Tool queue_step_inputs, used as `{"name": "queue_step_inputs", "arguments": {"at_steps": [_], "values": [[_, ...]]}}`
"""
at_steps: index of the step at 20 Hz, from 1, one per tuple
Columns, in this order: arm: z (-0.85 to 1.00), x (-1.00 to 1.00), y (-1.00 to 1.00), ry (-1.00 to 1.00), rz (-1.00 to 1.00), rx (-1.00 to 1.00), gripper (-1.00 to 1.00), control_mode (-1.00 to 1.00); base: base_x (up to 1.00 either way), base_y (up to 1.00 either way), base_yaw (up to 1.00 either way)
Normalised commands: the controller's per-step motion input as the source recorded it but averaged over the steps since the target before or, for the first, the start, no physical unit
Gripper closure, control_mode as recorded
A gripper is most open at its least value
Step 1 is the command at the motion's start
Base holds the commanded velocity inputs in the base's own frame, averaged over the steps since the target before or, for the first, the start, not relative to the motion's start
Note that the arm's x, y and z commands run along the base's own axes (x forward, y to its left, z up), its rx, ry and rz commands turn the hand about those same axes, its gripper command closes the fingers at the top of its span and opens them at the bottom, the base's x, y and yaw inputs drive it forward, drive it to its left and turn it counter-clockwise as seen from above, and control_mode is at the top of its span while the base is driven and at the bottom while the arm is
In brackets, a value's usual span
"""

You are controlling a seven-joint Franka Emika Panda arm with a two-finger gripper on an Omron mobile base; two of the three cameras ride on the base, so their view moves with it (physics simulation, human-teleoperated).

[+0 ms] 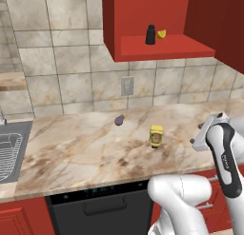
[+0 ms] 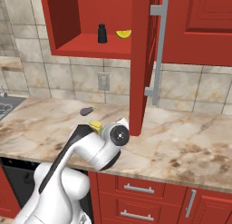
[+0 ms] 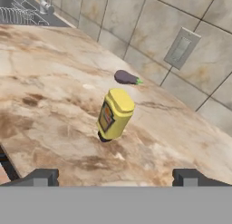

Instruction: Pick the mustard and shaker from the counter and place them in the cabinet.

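Hand view: we are lining our released gripper (image 3: 115, 177) up on the mustard (image 3: 114, 114) at twelve o'clock; the shaker (image 1: 150, 34) is already sitting in the cabinet (image 1: 143, 20).

No text can be read anywhere. The mustard (image 3: 114, 113) carries a dark label with red and orange marks on its front, too blurred to make out any words.
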Motion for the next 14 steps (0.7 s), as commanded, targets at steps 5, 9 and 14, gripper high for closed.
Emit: {"name": "queue_step_inputs", "arguments": {"at_steps": [5, 9, 14], "values": [[-0.20, 0.01, 0.13, 0.01, 0.03, 0.03, -1.00, -1.00, 0.00, 0.00, 0.00], [-0.06, 0.14, 0.16, 0.06, 0.00, 0.04, -1.00, -1.00, 0.00, 0.00, 0.00], [-0.04, 0.08, 0.05, 0.12, 0.02, 0.06, -1.00, -1.00, 0.00, 0.00, 0.00]]}}
